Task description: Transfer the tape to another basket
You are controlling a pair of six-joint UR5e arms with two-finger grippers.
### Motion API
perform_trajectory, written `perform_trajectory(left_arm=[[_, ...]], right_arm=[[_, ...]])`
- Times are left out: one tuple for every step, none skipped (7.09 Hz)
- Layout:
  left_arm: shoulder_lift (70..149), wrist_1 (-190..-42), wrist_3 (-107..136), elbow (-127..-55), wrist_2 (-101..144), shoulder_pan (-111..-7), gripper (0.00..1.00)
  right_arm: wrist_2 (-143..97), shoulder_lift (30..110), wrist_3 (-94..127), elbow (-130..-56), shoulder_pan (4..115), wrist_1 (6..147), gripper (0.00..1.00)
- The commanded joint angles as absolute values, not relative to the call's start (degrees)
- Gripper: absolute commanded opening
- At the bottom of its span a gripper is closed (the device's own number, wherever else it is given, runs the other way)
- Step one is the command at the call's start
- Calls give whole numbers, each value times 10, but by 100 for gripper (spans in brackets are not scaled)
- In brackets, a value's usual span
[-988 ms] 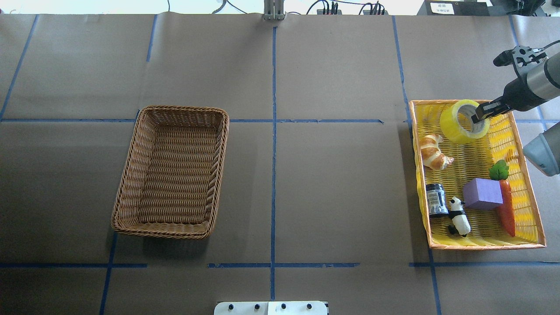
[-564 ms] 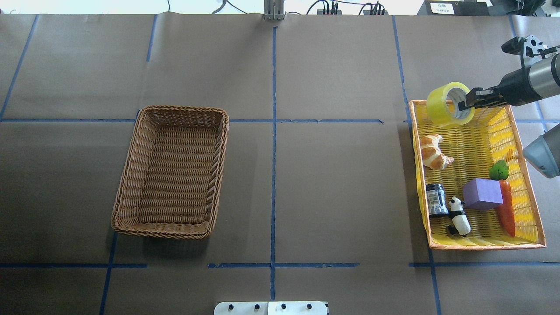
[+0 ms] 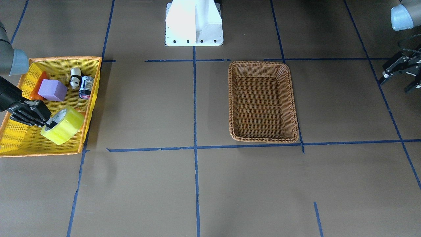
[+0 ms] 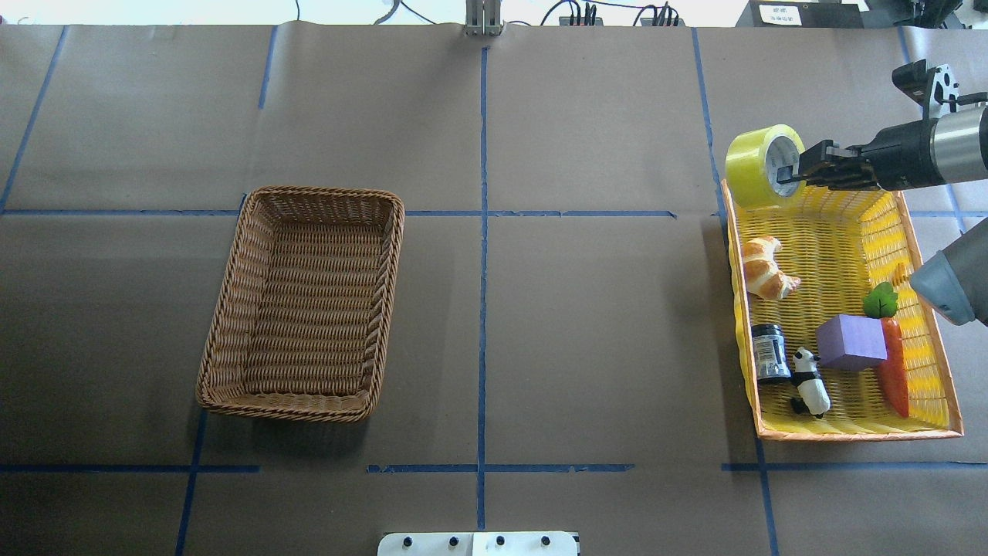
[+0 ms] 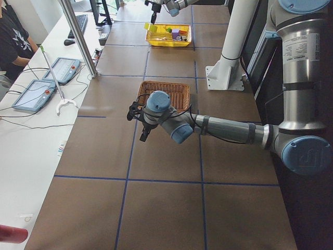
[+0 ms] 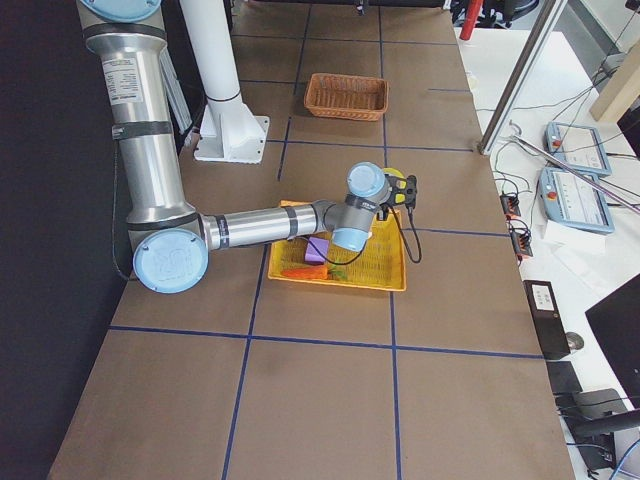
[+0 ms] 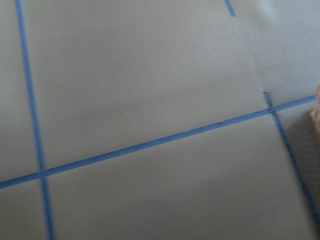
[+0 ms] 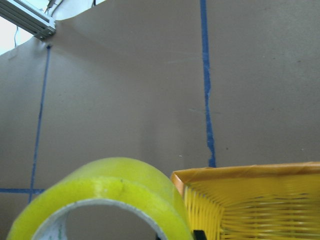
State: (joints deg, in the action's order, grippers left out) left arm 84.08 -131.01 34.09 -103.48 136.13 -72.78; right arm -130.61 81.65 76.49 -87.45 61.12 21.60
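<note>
The tape [image 4: 752, 166], a yellow roll with a pale core, hangs in the air over the far left corner of the yellow tray [image 4: 849, 435]. My right gripper [image 4: 789, 171] is shut on the tape's wall, one finger inside the core. In the front view the tape [image 3: 64, 126] and right gripper [image 3: 49, 124] show at the left. The right wrist view shows the tape [image 8: 115, 185] close up over the tray corner [image 8: 240, 175]. The brown wicker basket [image 4: 303, 303] stands empty left of centre. My left gripper [image 3: 397, 80] is open and empty, out past that basket [image 3: 263, 102].
The yellow tray holds a croissant [image 4: 764, 269], a black jar [image 4: 769, 353], a toy panda [image 4: 809, 382], a purple cube [image 4: 850, 342] and a carrot [image 4: 894, 371]. Bare brown paper with blue tape lines lies between tray and basket. The robot base [image 3: 194, 23] stands at the near edge.
My right gripper has lifted the tape out of the yellow tray and carried it up and toward the tray's far left corner. The left arm has moved toward the brown basket.
</note>
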Motion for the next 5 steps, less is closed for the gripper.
perform_trajectory(left_arm=[[881,-1404,534,-1035,1361,-678,100],[905,-1443,607,-1039,1361,-652,100],[933,-1476,669,-1043,1362,-624,100],[957,-1502,724,-1053,1363,-592,100],[981,-1512,785,-1069,1356,-564,100]], right_arm=[[-1272,817,874,-875,585,105,0],[-1251,817,916,-875,568,52,0],[-1230,825,936,-875,544,1,0],[-1223,831,947,-875,533,-40,0],[-1223,832,968,-875,525,-74,0]])
